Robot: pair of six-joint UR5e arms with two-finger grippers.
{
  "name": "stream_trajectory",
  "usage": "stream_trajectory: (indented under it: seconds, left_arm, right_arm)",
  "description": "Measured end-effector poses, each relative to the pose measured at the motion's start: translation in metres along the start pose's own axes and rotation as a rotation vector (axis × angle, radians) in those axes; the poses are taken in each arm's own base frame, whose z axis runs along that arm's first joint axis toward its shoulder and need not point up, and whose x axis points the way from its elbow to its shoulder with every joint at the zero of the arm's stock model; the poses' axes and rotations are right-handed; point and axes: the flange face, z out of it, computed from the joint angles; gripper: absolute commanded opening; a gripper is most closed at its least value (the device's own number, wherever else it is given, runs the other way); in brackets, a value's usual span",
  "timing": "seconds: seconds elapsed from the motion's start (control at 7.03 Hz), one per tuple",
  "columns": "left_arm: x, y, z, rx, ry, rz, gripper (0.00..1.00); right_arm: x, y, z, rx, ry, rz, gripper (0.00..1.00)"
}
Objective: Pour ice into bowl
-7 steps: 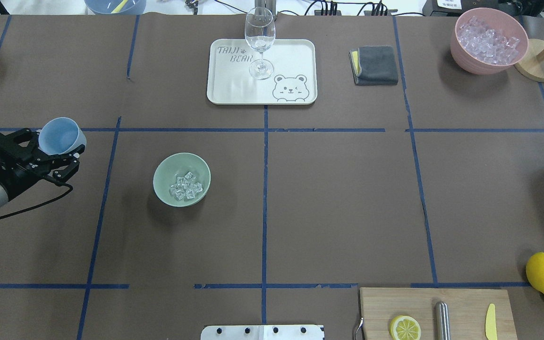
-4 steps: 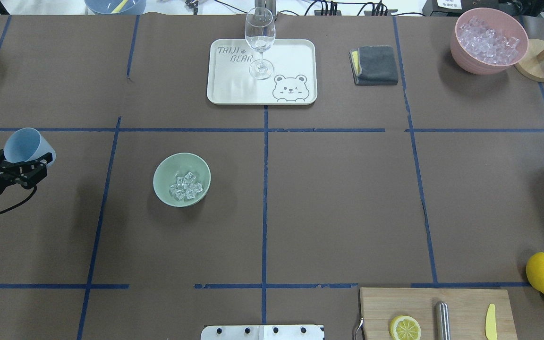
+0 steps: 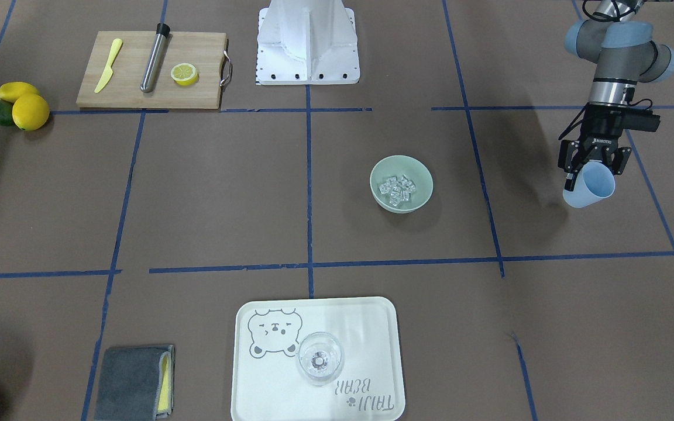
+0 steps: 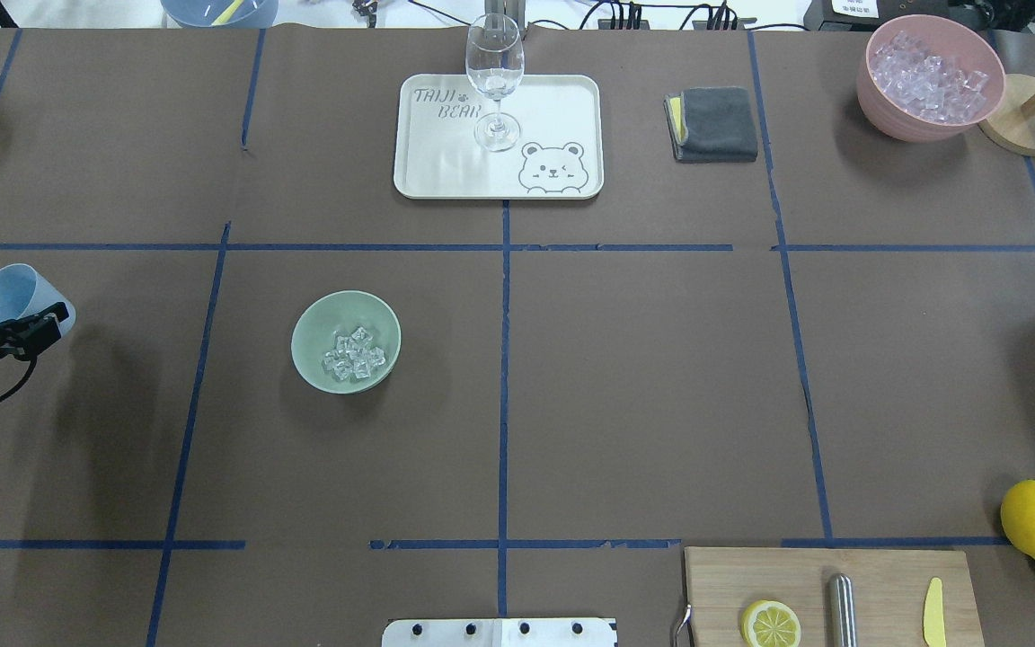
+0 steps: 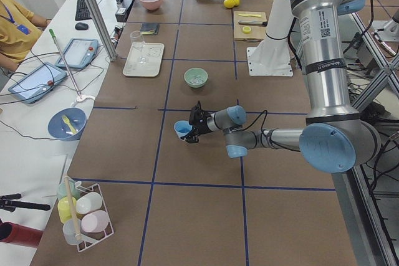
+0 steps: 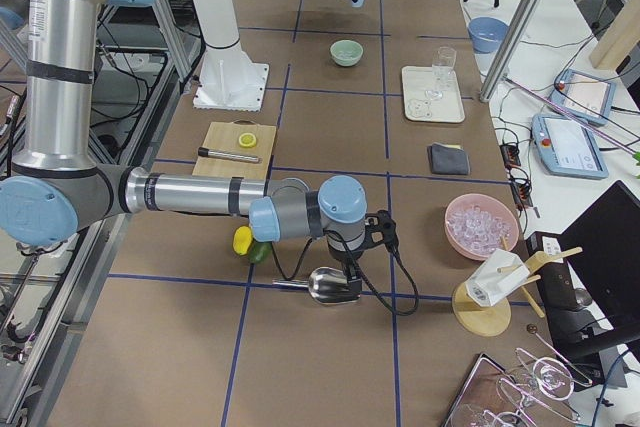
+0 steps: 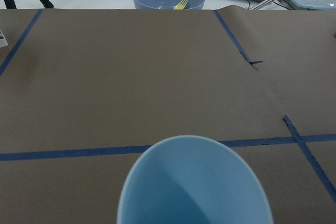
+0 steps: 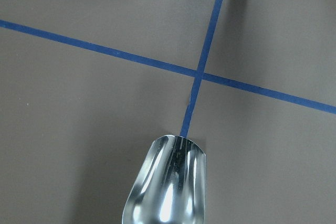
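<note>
The ice (image 4: 354,354) is seen heaped in the bottom of the bowl (image 4: 313,325), which stands on the table on the robot's left half. The pour is judged to be done. No cubes are seen in the part of the cup (image 3: 591,188) shown by the left wrist camera, and none are seen spilled around the bowl. Only the setting down of the cup is judged to be left.

The cup is clamped at its rim by the left gripper (image 3: 594,171) and is held above the table, well apart from the bowl, tilted with its mouth visible from above. The left forearm is stretched low over the table. The right gripper (image 6: 352,265) is placed at a metal scoop (image 8: 168,182); it is open.
</note>
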Motion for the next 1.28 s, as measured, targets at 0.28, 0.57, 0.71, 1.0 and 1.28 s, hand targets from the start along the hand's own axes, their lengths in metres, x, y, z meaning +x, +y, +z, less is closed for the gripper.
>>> stream_trajectory:
  seconds: [0.28, 0.57, 0.71, 1.0, 1.28]
  left_arm:
    - [-0.006, 0.004, 0.002, -0.005, -0.013, -0.014, 0.19]
    - [-0.01, 0.009, 0.004, -0.012, -0.024, -0.01, 0.43]
    - [-0.011, 0.012, 0.005, -0.019, -0.027, -0.005, 0.59]
    - [-0.012, 0.015, 0.006, -0.025, -0.03, 0.003, 1.0]
    - [-0.012, 0.015, 0.006, -0.024, -0.03, 0.004, 1.0]
  right_arm:
    - [0.0, -0.001, 0.0, 0.001, 0.0, -0.001, 1.0]
    - [0.0, -0.001, -0.001, 0.002, 0.0, -0.002, 1.0]
    - [-0.001, -0.001, -0.001, 0.002, 0.0, -0.002, 1.0]
    - [0.0, -0.001, 0.0, 0.001, 0.0, -0.001, 1.0]
    - [0.0, -0.001, 0.0, 0.001, 0.0, -0.001, 1.0]
